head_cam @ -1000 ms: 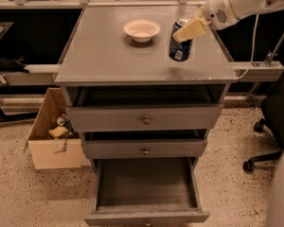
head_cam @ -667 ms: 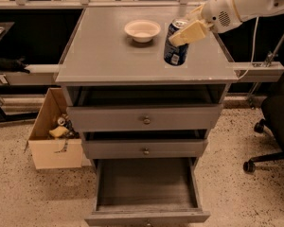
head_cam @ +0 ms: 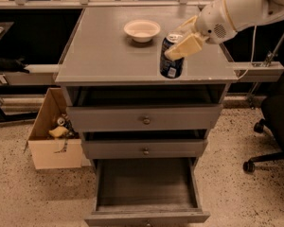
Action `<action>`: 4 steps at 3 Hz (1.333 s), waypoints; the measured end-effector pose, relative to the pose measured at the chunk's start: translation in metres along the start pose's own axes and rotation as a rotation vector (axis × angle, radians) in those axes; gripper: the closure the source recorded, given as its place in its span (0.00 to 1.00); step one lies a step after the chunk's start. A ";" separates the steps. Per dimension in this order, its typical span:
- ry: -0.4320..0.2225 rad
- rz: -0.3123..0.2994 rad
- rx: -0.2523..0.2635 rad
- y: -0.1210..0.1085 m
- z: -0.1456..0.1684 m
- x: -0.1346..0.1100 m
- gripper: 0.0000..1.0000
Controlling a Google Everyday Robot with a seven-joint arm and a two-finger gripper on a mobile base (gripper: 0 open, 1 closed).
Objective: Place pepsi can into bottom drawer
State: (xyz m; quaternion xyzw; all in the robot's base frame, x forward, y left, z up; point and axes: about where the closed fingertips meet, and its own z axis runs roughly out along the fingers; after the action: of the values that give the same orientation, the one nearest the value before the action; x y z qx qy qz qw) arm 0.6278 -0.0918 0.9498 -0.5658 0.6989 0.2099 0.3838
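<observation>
— Grey counter [head_cam: 109,56] over three drawers, speckled floor around. What has changed in the last second?
— The pepsi can [head_cam: 170,67] has shifted from the right-middle of the counter toward its front edge, and a little left. It stands apart from the white bowl [head_cam: 142,30] and leans slightly. Cannot tell whether its base touches the counter.
— Meaning for the task?
— Judgement: transport is under way. The bottom drawer [head_cam: 146,186] stands pulled out below with its floor showing. Not yet done: carry the can past the edge, lower it, release.
— And the hand [head_cam: 175,44]?
— It reaches in from the right on the white arm [head_cam: 241,8] and is clamped on the can. One beige finger [head_cam: 185,46] lies across the can's upper front; the other is hidden behind it. It touches nothing else.
</observation>
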 end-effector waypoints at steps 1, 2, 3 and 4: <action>0.009 -0.083 -0.100 0.064 0.000 0.006 1.00; 0.019 -0.103 -0.183 0.125 -0.002 0.030 1.00; 0.069 -0.070 -0.251 0.171 0.012 0.075 1.00; 0.084 -0.058 -0.279 0.182 0.022 0.089 1.00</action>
State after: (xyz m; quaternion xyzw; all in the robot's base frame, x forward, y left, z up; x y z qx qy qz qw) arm 0.4550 -0.0822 0.8420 -0.6418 0.6617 0.2703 0.2778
